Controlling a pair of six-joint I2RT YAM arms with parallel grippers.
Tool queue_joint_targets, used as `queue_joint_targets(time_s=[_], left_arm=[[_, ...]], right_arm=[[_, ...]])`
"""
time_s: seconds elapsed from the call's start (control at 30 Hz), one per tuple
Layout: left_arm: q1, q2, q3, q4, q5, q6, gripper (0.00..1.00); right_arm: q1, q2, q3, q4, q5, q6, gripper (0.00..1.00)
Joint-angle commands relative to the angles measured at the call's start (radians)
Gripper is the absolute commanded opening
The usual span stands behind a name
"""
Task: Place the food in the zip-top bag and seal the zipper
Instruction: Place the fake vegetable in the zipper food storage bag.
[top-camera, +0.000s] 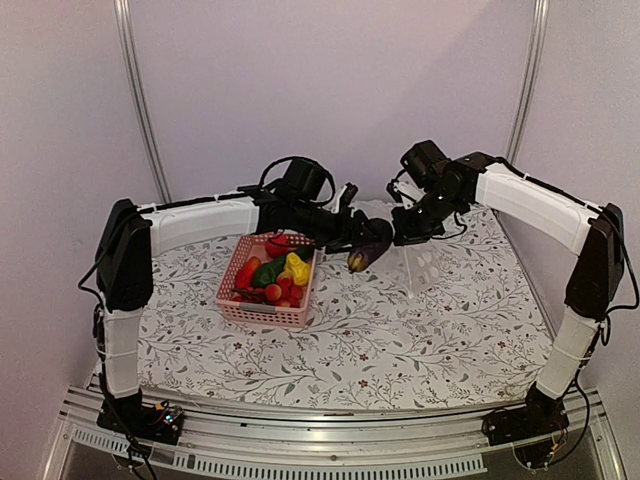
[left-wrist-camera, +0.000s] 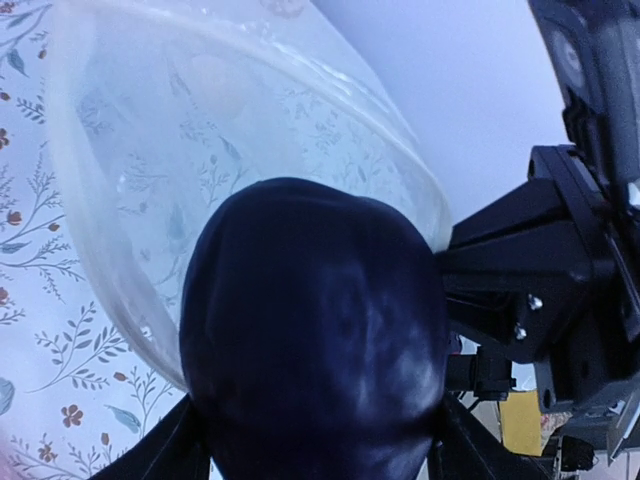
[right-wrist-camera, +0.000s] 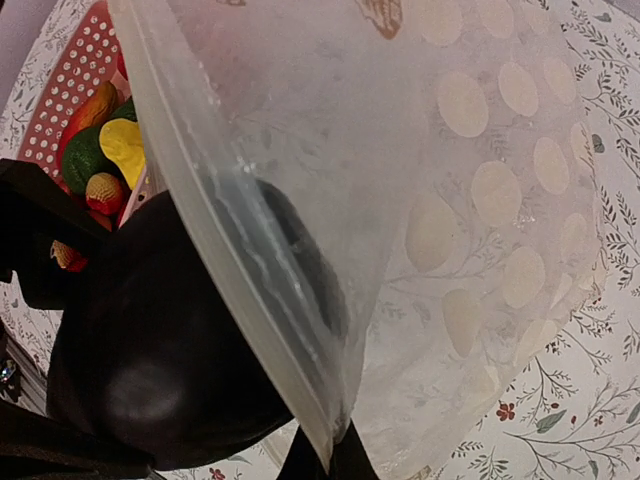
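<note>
Presently grips dark purple food (left-wrist-camera: 310, 340) in part-open left pincer (top-camera: 352, 233), long axis aimed right into zip-top bag (right-wrist-camera: 450, 200) mouth just beside; pinches bag rim at zipper (right-wrist-camera: 240, 262) in closed right pincer (top-camera: 405, 236).

Pink basket (top-camera: 262, 312) on floral tablecloth (top-camera: 420, 340)

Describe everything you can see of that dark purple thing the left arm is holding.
It is a toy eggplant, glossy dark purple, smooth, plump and plastic-looking, with a yellowish end seen from overhead. The left tool grips it on both sides, holding it tilted in the air above the table. It sits at the open mouth of the clear dotted zip-top bag; part of it shows dimly through the plastic, so it seems just inside. The right tool pinches the bag's edge.
</note>
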Motion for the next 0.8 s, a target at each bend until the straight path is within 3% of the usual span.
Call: queue_joint_targets(time_s=[0.0, 0.23, 0.43, 0.47, 0.5, 0.77], left_arm=[[-0.009, 0.052, 0.059, -0.061, -0.052, -0.045, 0.39], [0.015, 0.095, 0.118, -0.073, -0.058, -0.122, 0.61], [0.023, 0.052, 0.168, -0.043, -0.045, -0.095, 0.80], [0.024, 0.039, 0.172, -0.035, -0.042, -0.087, 0.93], [0.023, 0.026, 0.174, -0.027, -0.039, -0.082, 0.98], [0.037, -0.047, 0.171, -0.044, -0.068, -0.075, 1.00]], right_arm=[[0.022, -0.042, 0.018, -0.013, -0.045, 0.017, 0.00], [0.022, -0.065, 0.017, -0.010, -0.094, 0.059, 0.00], [-0.004, -0.072, 0.010, -0.022, -0.094, 0.088, 0.00], [-0.016, -0.074, 0.006, -0.020, -0.100, 0.095, 0.00], [-0.031, -0.079, 0.000, -0.013, -0.112, 0.099, 0.00], [-0.117, -0.124, -0.032, 0.025, -0.167, 0.118, 0.00]])
